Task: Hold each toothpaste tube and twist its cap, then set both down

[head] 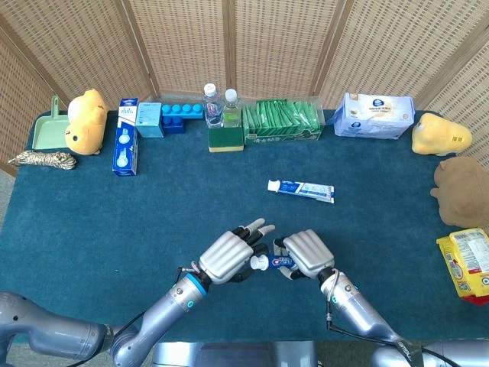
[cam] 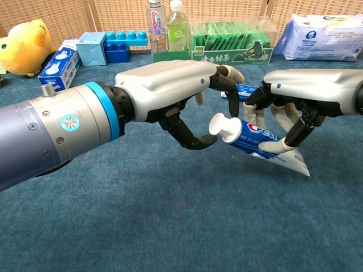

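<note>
Toothpaste tubes: two; one (head: pixel 301 189) on table, one (cam: pixel 258 141) in right robot hand (cam: pixel 300 93).

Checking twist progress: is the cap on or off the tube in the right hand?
On. The white cap sits on the tube held by the right hand; the left hand closes around it.

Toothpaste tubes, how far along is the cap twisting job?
Nothing looks finished. The right hand holds one toothpaste tube off the table, and the left hand has its fingers around the white cap. Left: the second tube, untouched on the cloth, then setting both down.
</note>
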Tool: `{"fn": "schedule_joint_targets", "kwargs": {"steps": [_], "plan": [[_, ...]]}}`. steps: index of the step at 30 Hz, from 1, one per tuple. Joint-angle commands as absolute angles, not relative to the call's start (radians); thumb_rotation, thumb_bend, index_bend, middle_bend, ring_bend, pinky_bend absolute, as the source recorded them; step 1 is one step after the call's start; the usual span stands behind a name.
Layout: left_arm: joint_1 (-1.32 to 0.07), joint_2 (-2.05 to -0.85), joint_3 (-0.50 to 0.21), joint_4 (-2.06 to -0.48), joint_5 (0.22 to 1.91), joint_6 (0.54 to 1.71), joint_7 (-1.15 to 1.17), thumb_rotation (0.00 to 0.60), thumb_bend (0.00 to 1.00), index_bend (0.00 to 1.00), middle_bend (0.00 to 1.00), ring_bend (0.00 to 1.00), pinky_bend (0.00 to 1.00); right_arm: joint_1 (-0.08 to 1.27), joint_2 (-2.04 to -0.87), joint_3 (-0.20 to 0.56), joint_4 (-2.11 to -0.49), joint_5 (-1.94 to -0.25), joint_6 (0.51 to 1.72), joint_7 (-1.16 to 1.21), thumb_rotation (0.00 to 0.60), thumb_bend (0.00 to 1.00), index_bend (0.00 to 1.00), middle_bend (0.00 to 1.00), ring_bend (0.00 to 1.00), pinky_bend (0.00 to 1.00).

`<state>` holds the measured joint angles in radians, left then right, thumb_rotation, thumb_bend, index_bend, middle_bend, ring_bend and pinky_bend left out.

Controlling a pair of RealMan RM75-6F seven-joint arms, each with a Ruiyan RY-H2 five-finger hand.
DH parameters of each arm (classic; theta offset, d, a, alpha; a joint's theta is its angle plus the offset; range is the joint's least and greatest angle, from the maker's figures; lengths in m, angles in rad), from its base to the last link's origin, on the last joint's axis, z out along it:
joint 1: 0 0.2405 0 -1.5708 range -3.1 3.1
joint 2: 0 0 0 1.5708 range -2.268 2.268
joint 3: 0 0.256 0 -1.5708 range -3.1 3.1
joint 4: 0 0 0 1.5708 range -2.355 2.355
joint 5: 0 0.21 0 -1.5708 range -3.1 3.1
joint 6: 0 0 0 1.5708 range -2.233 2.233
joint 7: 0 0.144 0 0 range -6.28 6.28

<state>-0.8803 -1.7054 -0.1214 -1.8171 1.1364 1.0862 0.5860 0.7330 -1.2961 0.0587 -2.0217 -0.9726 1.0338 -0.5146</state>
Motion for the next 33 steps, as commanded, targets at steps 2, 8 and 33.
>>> {"fn": "schedule_joint_targets", "kwargs": {"steps": [2, 8, 33], "plan": [[-0.874, -1.706, -0.120, -1.813, 1.152, 1.092, 0.580, 0.600, 0.34, 0.39, 0.11, 0.01, 0.27, 0.734, -1.297, 0.058, -2.023, -0.970, 1.037, -0.519, 0.600, 0.44, 0.89, 0.74, 0.69, 0.68], [-0.869, -1.700, -0.124, -1.812, 1.165, 1.091, 0.573, 0.600, 0.34, 0.42, 0.12, 0.01, 0.27, 0.739, -1.301, 0.054, -2.016, -0.956, 1.042, -0.539, 0.600, 0.44, 0.89, 0.74, 0.69, 0.68], [-0.859, -1.687, -0.124, -1.810, 1.169, 1.062, 0.569, 0.600, 0.39, 0.43, 0.11, 0.01, 0.26, 0.748, -1.295, 0.079, -2.001, -0.898, 1.054, -0.531, 0.600, 0.45, 0.89, 0.74, 0.69, 0.69]]}}
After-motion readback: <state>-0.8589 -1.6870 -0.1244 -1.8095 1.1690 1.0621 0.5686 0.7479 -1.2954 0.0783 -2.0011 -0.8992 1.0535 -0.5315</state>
